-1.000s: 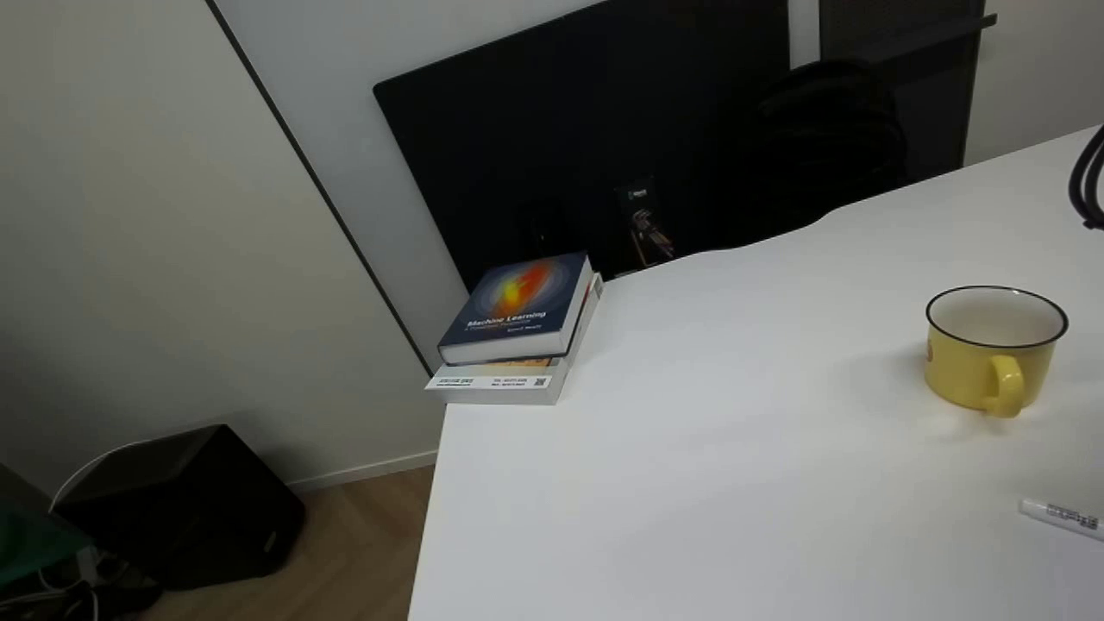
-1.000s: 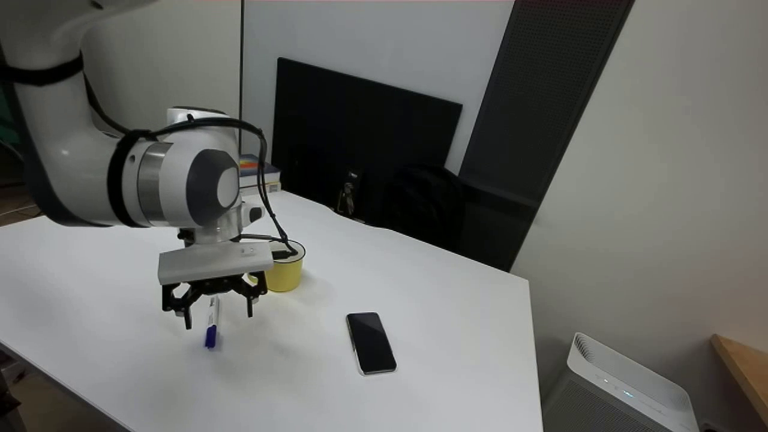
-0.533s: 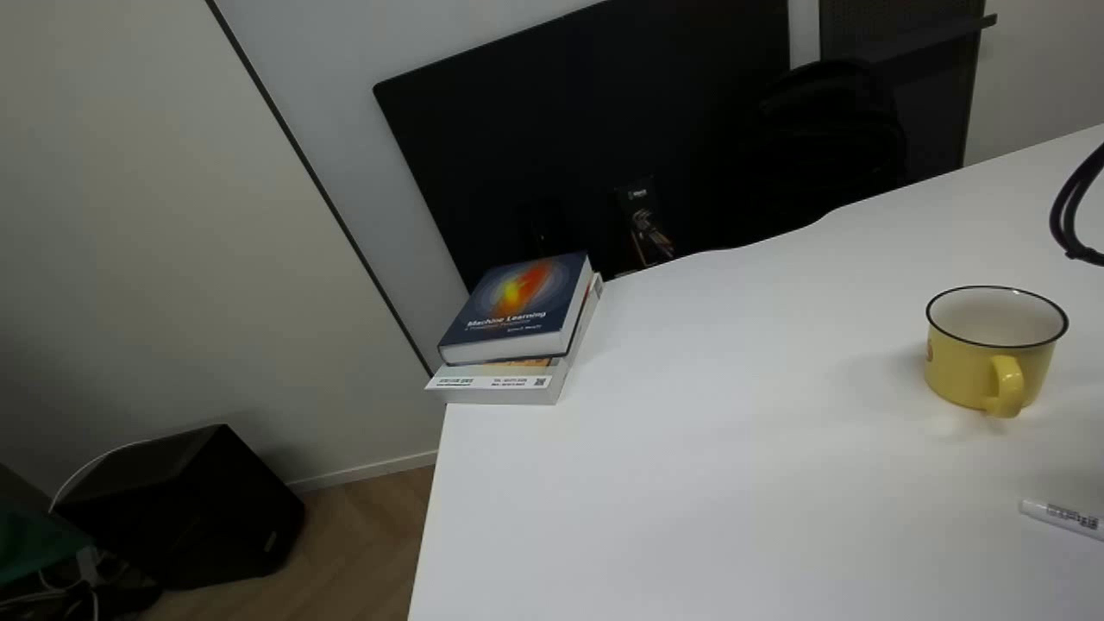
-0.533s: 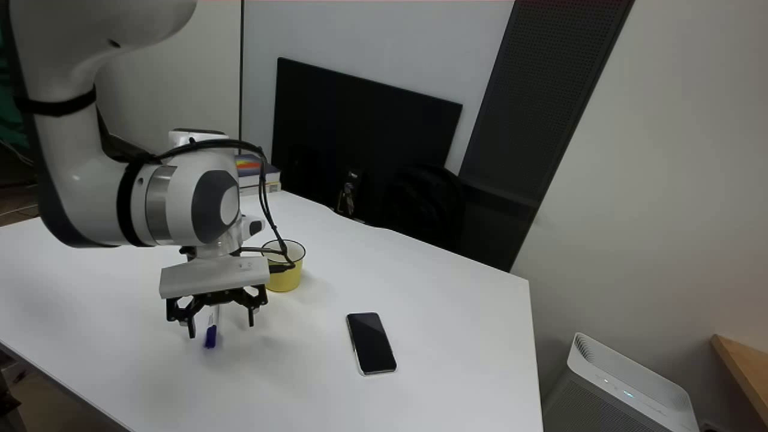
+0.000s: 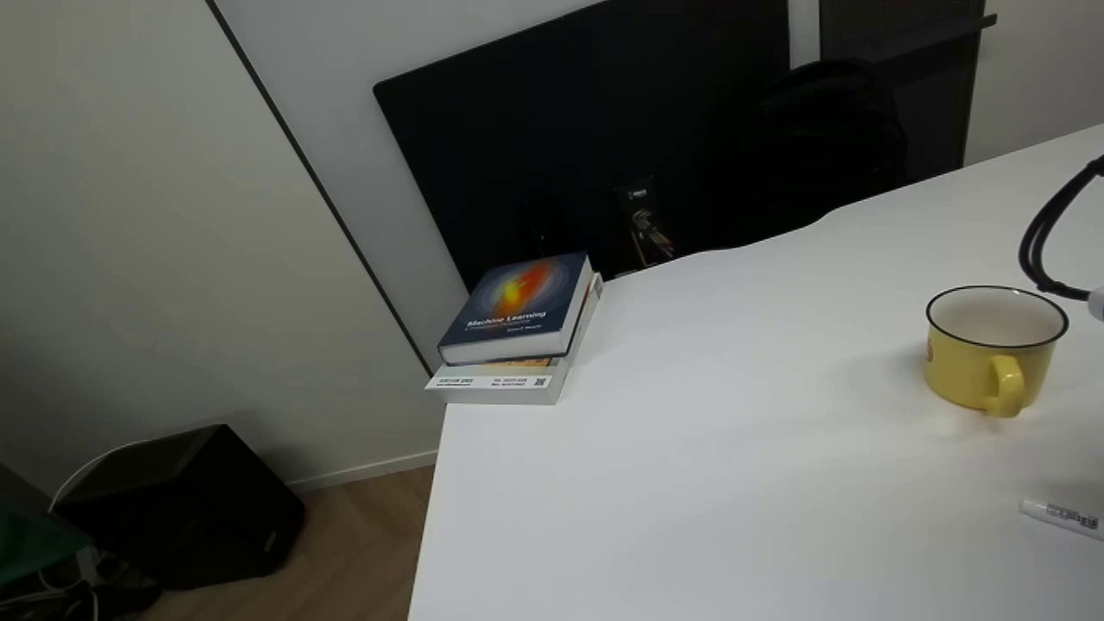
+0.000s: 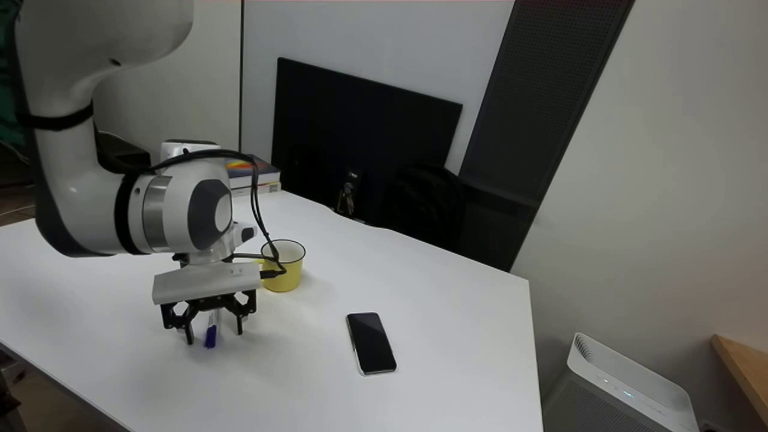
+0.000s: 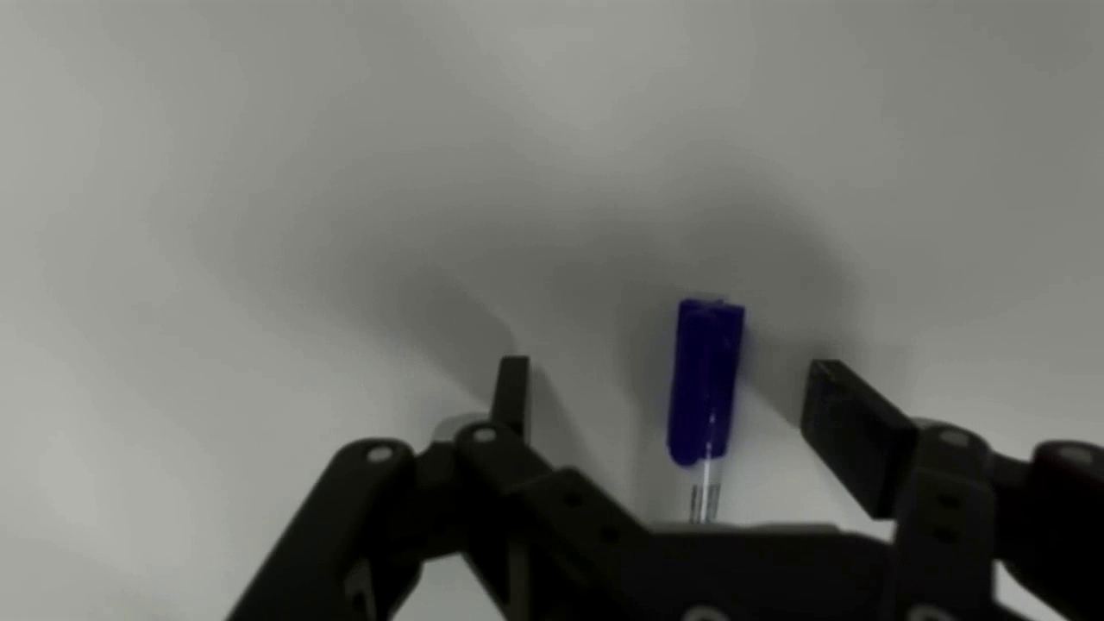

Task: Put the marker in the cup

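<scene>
The marker lies on the white table, with a white body (image 5: 1063,517) and a blue cap (image 6: 210,337). In the wrist view the cap (image 7: 705,379) lies between the fingers, nearer the right one and apart from both; the rest of the body is hidden under the gripper. My gripper (image 6: 215,337) is open and low over the marker, pointing down; it also shows in the wrist view (image 7: 670,360). The yellow cup (image 5: 966,375) stands upright with its handle on one side. In an exterior view the cup (image 6: 287,277) is behind the gripper, partly covered by the cable.
A black phone (image 6: 371,343) lies on the table (image 6: 444,336). Two stacked books (image 5: 517,319) stand at the table's corner. A dark monitor (image 6: 360,138) stands behind the table's far edge. A loose black cable (image 6: 255,204) hangs from the arm near the cup.
My gripper has come down toward the marker, with a small shift to the left in an exterior view. Its fingers stand somewhat closer together. The marker and cup have not moved.
</scene>
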`<state>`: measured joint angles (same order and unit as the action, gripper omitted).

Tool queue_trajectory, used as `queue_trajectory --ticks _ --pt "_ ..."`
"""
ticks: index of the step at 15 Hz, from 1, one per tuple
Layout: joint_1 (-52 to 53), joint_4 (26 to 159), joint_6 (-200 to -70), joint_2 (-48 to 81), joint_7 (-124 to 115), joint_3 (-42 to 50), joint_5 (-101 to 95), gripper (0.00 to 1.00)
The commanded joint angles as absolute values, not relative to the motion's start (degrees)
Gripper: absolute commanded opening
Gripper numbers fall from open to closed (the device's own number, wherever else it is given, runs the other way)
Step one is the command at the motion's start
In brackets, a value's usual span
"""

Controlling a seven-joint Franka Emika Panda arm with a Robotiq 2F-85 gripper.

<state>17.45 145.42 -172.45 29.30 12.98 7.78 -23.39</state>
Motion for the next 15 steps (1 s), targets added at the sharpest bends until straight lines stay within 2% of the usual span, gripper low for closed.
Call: queue_trajectory --ticks 1,8,9,10,15 --pt "18.3 144.5 -173.1 30.2 10.3 8.4 -23.6 0.52" --pt "15.4 144.2 -172.4 29.7 11.1 7.3 -22.5 0.05" --pt "15.0 144.2 -172.0 29.5 11.1 7.1 -22.1 0.03" --pt "14.1 144.3 -171.8 29.3 11.4 6.4 -21.5 0.05" --pt "10.2 144.2 -169.5 28.0 12.6 4.1 -19.2 0.06"
